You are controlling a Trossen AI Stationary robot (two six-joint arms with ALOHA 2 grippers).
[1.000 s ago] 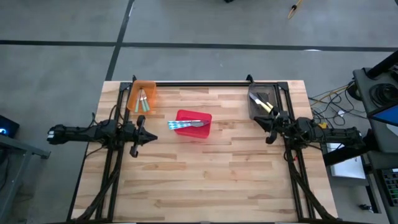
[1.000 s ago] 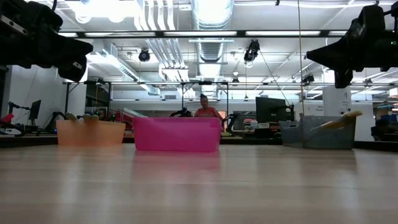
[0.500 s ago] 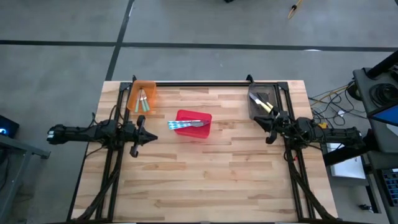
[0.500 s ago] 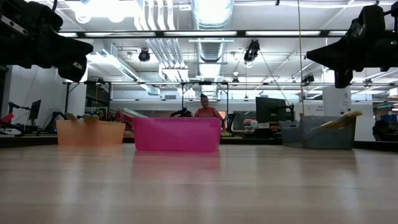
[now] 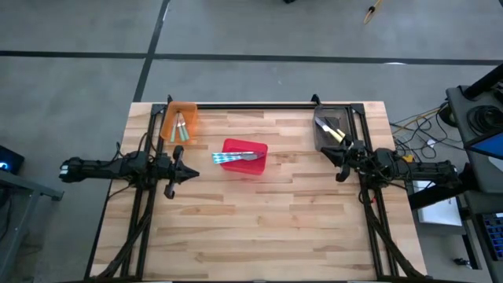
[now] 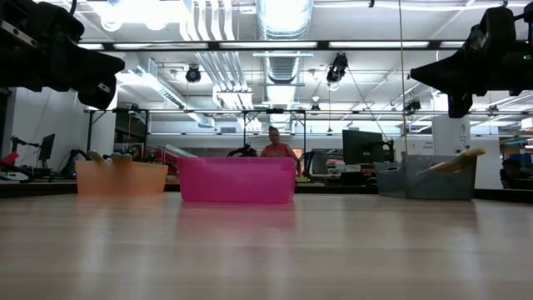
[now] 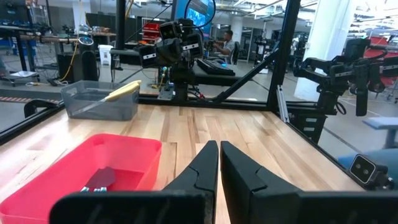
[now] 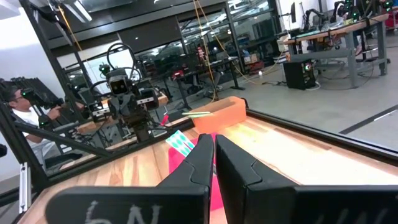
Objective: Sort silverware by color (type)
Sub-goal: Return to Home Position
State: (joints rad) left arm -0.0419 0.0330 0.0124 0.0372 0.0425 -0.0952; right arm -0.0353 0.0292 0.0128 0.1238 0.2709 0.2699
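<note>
Basically nothing has changed over the last second: both arms sit exactly where they were, and the bins and their contents are unmoved. Left pincer (image 5: 187, 174) hangs above the left side of the light wooden plank bench (image 5: 267, 228). It is clenched, fingers pressed together with nothing between them in the left wrist view. Right pincer (image 5: 334, 156) hangs over the right side, just beside the grey plastic bin (image 5: 320, 126). It is also clenched and empty, per the right wrist view. Both ride high off the bench in the low view.

Silverware:
- Slim green-handled utensils (image 5: 179, 126) lie in the orange plastic bin (image 5: 189, 106) at the far left corner.
- Slim light-blue-handled utensils (image 5: 228, 158) lie across the red plastic bin (image 5: 258, 167) near mid-bench, handle ends poking over its left rim.
- A slim yellow-handled utensil (image 5: 335, 134) leans in the grey plastic bin at far right. More may be in there; can't count.
- No loose utensil shows on the bare bench in any view.

Meaning: the arms are motionless and empty-handed and each colour is in its own bin, so the sort looks finished and the arms look parked at rest. Nothing left to pick, as far as I can judge. Only risk: the blue ones overhanging the red rim could tip out if bumped.
</note>
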